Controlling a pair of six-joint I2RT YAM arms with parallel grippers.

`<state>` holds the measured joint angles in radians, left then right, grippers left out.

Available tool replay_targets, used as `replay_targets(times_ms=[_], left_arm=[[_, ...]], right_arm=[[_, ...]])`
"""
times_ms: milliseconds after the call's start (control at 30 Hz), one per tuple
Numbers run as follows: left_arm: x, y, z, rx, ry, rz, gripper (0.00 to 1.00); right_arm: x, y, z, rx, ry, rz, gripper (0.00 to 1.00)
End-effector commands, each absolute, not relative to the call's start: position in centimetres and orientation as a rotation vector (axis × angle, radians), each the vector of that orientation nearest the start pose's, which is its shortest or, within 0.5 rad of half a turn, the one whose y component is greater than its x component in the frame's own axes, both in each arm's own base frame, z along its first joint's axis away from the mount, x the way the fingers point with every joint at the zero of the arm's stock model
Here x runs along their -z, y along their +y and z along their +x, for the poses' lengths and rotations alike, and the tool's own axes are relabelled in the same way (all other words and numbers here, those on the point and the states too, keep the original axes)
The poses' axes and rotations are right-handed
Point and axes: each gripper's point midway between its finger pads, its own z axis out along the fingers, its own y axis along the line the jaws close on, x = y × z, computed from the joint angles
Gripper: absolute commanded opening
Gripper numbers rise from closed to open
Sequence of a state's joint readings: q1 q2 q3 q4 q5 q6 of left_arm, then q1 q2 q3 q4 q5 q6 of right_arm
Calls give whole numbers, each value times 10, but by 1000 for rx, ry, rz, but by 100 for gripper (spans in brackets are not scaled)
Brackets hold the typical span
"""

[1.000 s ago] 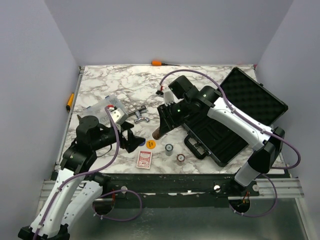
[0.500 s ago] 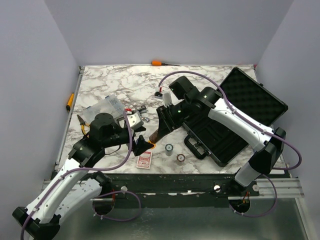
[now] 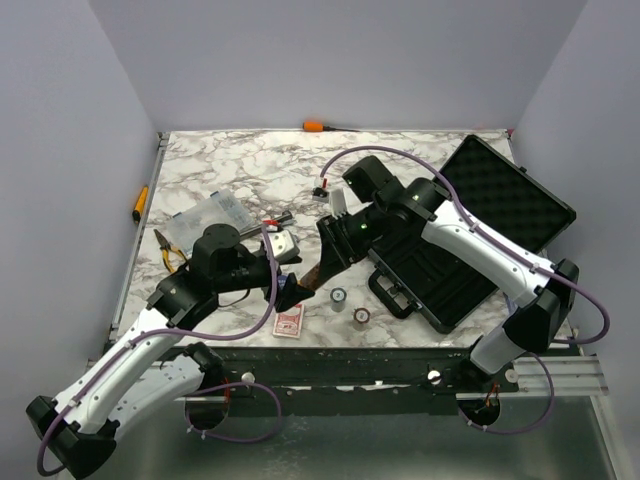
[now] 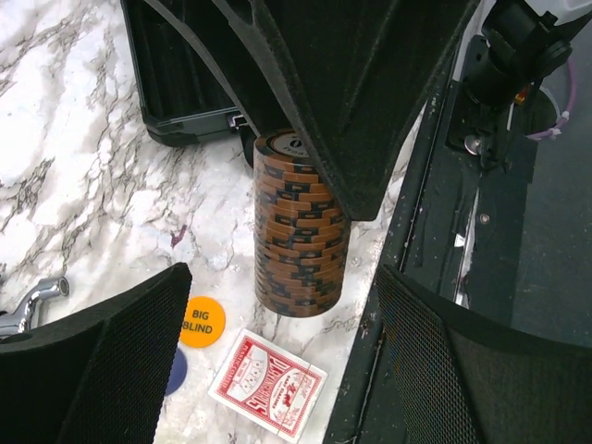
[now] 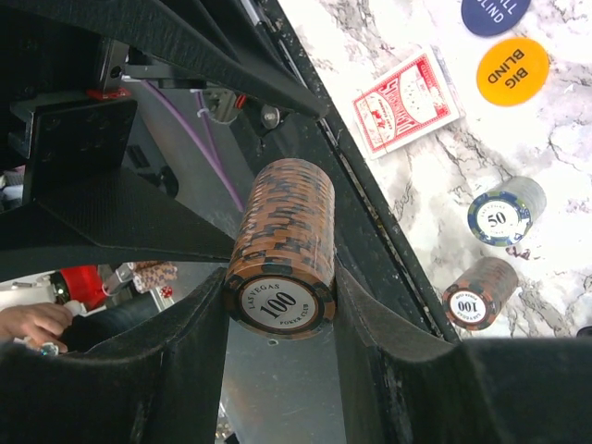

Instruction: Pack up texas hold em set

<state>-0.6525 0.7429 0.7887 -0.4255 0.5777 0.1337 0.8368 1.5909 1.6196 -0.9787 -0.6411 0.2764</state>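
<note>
R gripper point(image 3: 318, 268): jaws pinching the tall 100 chip stack point(image 5: 282, 250) by its sides; "Las Vegas 100" face twd the wrist cam.
Tall 100 chip stack: tilted, off the marble table point(image 3: 240, 165), near front edge, at 9 o'clock of the case point(image 3: 430, 270).
L gripper point(image 3: 287, 288): jaws spread wide, holding nothing; stack's lower end shows btwn the fingers point(image 4: 102, 361), no contact seen.
Case: open at the table's 3 o'clock, foam lid point(image 3: 510, 200) laid back twd 1 o'clock.
Card deck point(image 3: 289, 319): red back up, flat at 6 o'clock.
Big Blind disc point(image 4: 202, 321): orange, just beside the deck; blue disc point(image 5: 495, 9) next to it.
50 stack point(image 3: 339, 296), short 100 stack point(image 3: 360, 318): upright, near each other, btwn deck and case.
Clear box point(image 3: 205, 215): 9 o'clock side.
</note>
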Motion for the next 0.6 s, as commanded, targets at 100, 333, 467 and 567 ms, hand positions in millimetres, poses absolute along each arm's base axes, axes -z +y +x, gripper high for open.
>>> replay_targets(times_ms=[100,333,467,567], left_arm=[[-238,-240,153,902,1612,1150,79],[-227,-248,156,924,1636,1146,70],[-230,-251,156,942,1619,1131,58],[-230,-254,153,968,1622,1133,51]], right_arm=[[-277,345,140,-1346,2392,-1072,1],[-277,345,134,-1388,2389,-1082,1],[-277,344,134,-1389,2388,-1080,1],[-276,344,134,-1388,2390,-1080,1]])
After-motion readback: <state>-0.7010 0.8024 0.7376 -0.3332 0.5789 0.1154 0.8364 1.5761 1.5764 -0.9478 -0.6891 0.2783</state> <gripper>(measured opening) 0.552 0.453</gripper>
